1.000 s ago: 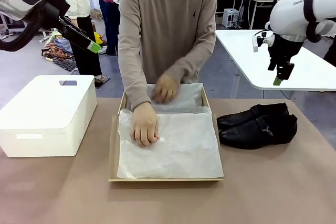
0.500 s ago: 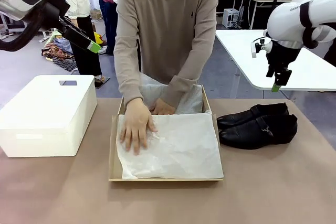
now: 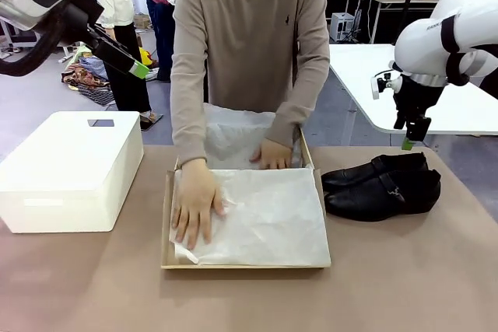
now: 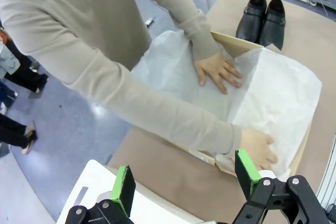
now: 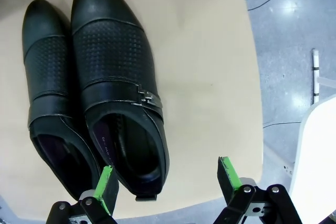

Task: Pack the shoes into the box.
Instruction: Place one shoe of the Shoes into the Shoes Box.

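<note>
Shoes (image 3: 381, 184) lie paired on the table (image 3: 405, 285), right of the box (image 3: 257, 267). Both robot jaws gape wide, empty. Lowering a shoe now could strike the person's hands (image 3: 193, 211) smoothing tissue (image 3: 272, 223).

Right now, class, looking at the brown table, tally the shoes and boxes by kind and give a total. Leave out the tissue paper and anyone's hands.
Black shoes: 2
Tan cardboard shoebox: 1
White box: 1
Total: 4
</note>
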### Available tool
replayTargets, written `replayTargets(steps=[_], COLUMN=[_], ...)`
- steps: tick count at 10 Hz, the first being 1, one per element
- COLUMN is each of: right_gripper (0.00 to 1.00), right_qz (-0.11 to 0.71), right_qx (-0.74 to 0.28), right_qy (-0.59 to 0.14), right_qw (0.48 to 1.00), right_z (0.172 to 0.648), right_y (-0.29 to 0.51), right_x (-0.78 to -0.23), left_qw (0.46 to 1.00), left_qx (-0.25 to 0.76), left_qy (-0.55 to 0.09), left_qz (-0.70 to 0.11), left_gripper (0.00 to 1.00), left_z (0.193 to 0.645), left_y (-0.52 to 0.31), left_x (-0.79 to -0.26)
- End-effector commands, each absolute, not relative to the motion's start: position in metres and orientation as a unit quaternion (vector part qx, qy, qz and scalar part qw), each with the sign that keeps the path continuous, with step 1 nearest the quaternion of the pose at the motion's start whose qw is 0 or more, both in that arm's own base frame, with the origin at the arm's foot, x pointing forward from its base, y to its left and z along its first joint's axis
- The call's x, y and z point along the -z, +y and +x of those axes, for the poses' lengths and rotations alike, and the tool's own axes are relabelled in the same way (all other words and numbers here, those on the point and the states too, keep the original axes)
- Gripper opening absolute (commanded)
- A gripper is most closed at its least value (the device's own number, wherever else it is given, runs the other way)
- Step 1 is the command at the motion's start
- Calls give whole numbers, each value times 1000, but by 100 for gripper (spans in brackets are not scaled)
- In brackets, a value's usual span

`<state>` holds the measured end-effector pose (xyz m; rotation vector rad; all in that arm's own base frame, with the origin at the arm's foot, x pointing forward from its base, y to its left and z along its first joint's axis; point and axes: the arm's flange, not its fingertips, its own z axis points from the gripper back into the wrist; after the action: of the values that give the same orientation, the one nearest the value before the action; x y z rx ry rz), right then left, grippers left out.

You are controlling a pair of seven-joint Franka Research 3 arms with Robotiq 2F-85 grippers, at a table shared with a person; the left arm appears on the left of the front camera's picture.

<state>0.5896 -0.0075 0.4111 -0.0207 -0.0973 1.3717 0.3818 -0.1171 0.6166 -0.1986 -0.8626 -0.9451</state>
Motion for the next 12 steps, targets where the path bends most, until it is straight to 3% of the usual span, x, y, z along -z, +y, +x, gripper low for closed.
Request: replayTargets(steps=[1, 12], right_gripper=[100, 100], right_qz=[3, 21], right_qx=[-645, -632], right_qy=[-60, -47], right_qw=[762, 773], right_z=[591, 620], right_y=[-13, -24], right_x=[-398, -367], left_qw=[796, 796], left_qx=[441, 441], left_qy=[-403, -403], left_qz=[-100, -100], left_gripper=[100, 100], left_z=[381, 381], left_y=[-116, -116], left_x=[-616, -616])
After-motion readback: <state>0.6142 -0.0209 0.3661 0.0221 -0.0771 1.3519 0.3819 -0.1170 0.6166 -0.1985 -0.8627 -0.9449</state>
